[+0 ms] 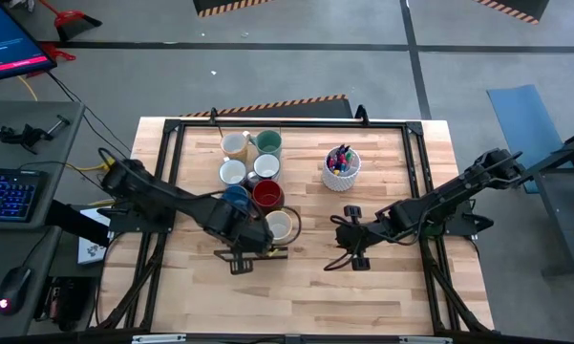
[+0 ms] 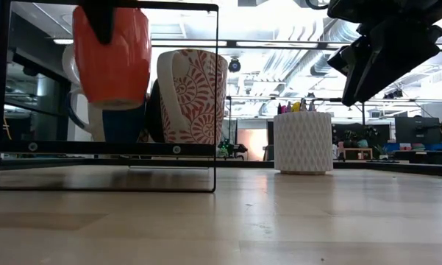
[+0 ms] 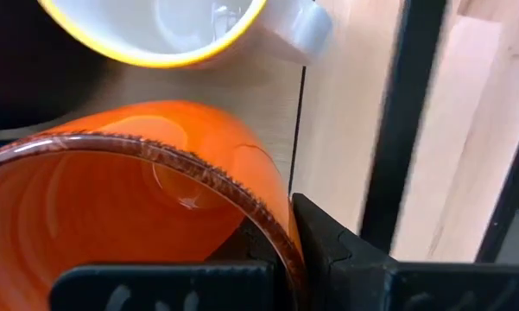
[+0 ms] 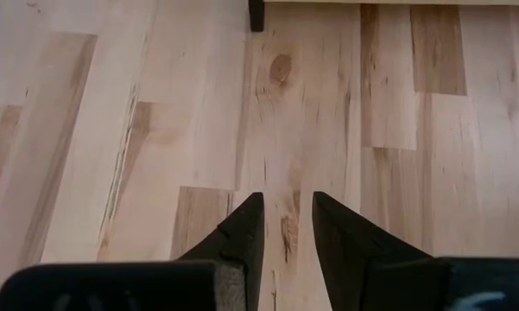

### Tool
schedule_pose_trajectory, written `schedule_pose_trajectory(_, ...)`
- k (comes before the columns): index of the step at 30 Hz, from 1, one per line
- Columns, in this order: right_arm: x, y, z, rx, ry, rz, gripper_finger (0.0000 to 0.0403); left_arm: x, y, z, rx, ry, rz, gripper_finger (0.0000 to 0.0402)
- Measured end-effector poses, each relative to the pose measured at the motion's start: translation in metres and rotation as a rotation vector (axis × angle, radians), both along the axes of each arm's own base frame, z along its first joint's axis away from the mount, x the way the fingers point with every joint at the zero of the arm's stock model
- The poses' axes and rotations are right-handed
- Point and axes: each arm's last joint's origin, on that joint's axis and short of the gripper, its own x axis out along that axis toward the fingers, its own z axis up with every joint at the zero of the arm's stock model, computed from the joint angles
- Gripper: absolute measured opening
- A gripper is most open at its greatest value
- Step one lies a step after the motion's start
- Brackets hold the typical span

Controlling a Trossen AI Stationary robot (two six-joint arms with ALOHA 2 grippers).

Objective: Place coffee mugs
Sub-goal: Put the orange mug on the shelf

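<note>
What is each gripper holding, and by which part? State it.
Left gripper holds the orange mug by its rim. Right gripper holds nothing.

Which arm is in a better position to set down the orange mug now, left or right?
Left. Its gripper already holds the orange mug by the rim, lifted beside the other mugs. The right gripper hangs empty over bare table, apart from them.
</note>
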Motion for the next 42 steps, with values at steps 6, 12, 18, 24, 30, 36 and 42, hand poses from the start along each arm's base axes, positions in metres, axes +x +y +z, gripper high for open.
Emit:
schedule_pose_trajectory(6, -0.003, 0.007, 0.000, 0.001, -0.005, 0.029, 0.0080, 0.004, 0.000, -0.007, 0.001, 0.029, -0.005, 0.0003)
schedule_pose_trajectory(12, -0.007, 0.016, 0.000, 0.001, -0.006, 0.067, 0.0080, 0.004, 0.000, -0.007, -0.011, 0.032, -0.003, 0.0003)
schedule_pose_trajectory(18, -0.008, 0.019, 0.000, -0.003, -0.010, 0.072, 0.0080, 0.004, -0.001, -0.007, -0.023, 0.038, -0.005, 0.0003)
schedule_pose_trajectory(24, -0.008, 0.019, 0.000, -0.003, -0.010, 0.071, 0.0080, 0.003, 0.000, -0.011, -0.008, 0.042, 0.018, 0.0003)
schedule_pose_trajectory(30, -0.008, 0.019, 0.001, -0.002, -0.013, 0.071, 0.0080, 0.001, 0.005, -0.020, 0.000, 0.076, 0.052, 0.0003)
schedule_pose_trajectory(36, -0.008, 0.019, 0.001, 0.000, -0.016, 0.071, 0.0080, 0.004, 0.004, -0.020, -0.020, 0.053, 0.032, 0.0003)
schedule_pose_trajectory(42, -0.008, 0.019, 0.001, 0.000, -0.017, 0.071, 0.0080, 0.010, 0.002, -0.030, -0.016, 0.072, 0.019, 0.0003)
